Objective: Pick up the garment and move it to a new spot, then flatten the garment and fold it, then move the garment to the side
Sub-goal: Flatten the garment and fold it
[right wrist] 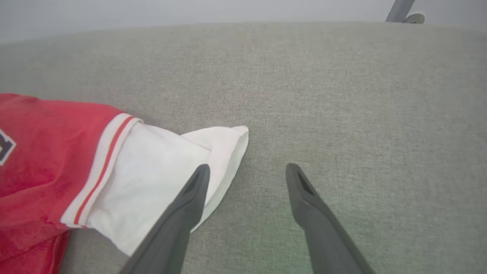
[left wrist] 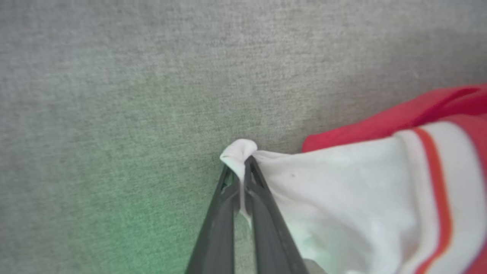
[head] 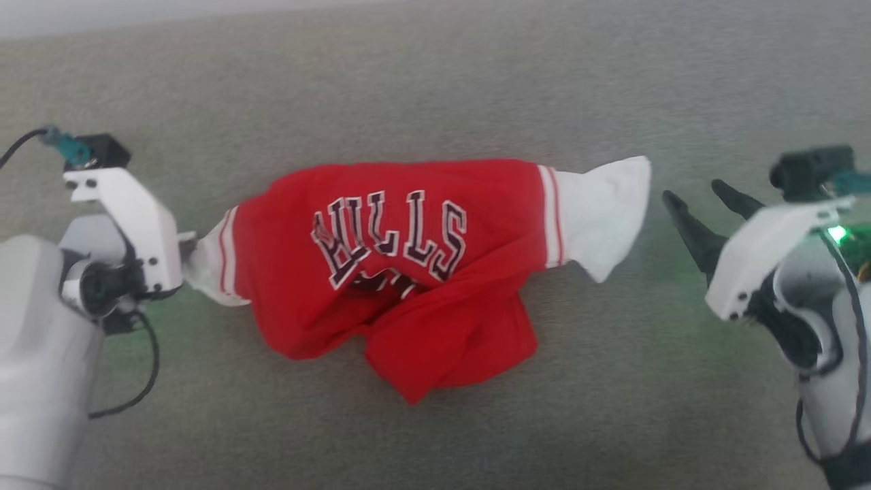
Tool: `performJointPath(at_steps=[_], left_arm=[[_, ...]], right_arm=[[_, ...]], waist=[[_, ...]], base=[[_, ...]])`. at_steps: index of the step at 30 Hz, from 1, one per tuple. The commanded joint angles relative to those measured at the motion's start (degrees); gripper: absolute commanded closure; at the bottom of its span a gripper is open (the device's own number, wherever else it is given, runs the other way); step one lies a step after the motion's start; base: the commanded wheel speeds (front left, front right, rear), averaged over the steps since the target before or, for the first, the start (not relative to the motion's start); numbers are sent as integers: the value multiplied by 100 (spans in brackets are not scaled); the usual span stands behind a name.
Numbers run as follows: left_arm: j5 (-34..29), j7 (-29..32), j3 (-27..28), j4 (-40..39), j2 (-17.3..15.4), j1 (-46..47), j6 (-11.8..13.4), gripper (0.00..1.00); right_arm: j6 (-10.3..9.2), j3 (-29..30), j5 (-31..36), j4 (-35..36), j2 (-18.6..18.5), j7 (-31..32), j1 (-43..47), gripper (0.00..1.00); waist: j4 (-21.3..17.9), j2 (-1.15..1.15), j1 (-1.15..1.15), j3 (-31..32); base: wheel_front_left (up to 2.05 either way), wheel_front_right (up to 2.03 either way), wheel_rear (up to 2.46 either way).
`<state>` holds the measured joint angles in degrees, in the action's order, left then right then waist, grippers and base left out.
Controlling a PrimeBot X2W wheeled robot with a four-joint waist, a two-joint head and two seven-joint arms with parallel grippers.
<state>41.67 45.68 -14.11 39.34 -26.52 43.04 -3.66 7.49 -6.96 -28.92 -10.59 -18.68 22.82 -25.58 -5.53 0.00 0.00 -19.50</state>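
flatten step by the look of it: the garment (head: 408, 272) lies crumpled on the grey surface (head: 435, 82), your left gripper (left wrist: 239, 167) is clamped on one white sleeve tip, and the right gripper (right wrist: 247, 167) is spread wide just beside the other sleeve — pinch that next, then stretch.

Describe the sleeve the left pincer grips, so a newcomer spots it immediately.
On the grey fabric surface lies a crumpled red garment. Its white sleeve at the robot's left is drawn to a point, pinched in the shut left pincer; the other sleeve lies loose.

Pale arms (head: 34, 354), white brackets (head: 139, 218), black cables (head: 154, 364), dark tapered fingers (right wrist: 321, 224).
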Motion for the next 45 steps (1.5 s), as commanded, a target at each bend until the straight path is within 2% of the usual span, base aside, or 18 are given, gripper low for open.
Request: performJointPath(at_steps=[1,8,13,15,17,25,40,45], left_arm=[[-77,-65,-160,177,270,24,-49,100],[-121,-214,-326,379,476,307,-159,100],[-109,-362,-418,583,616,491,-226,100],[-93,-449,-430,670,650,558,-238,100],[-87,-552,-412,773,646,623,-247,100],[-115,-893,-386,898,502,1048,-318,100],[-225,-1250,-722,456,167,1738,-371,100],[-246,-1437,-849,328,78,2019,-378,100]], right_arm=[[0,-134,-76,-235,-81,247,-290,0],[0,-634,-205,-1184,-200,1152,-1029,0],[0,-1007,-231,-2040,-125,1771,-1396,0],[0,-1191,-257,-2190,-105,1864,-1499,100],[0,-1302,-253,-2278,-166,1875,-1612,100],[-3,-1298,-336,-2237,-402,1237,-2126,100],[-3,-1619,-306,-1693,-703,191,-2679,100],[-3,-1658,-285,-1672,-690,-218,-2965,100]], waist=[[173,0,0,-126],[457,0,0,-289],[609,0,0,-360],[649,0,0,-360],[669,0,0,-332],[679,0,0,109],[651,0,0,1427],[666,0,0,1793]], base=[[0,0,0],[0,0,0],[0,0,0],[0,0,0],[0,0,0],[0,0,0],[0,0,0],[0,0,0]])
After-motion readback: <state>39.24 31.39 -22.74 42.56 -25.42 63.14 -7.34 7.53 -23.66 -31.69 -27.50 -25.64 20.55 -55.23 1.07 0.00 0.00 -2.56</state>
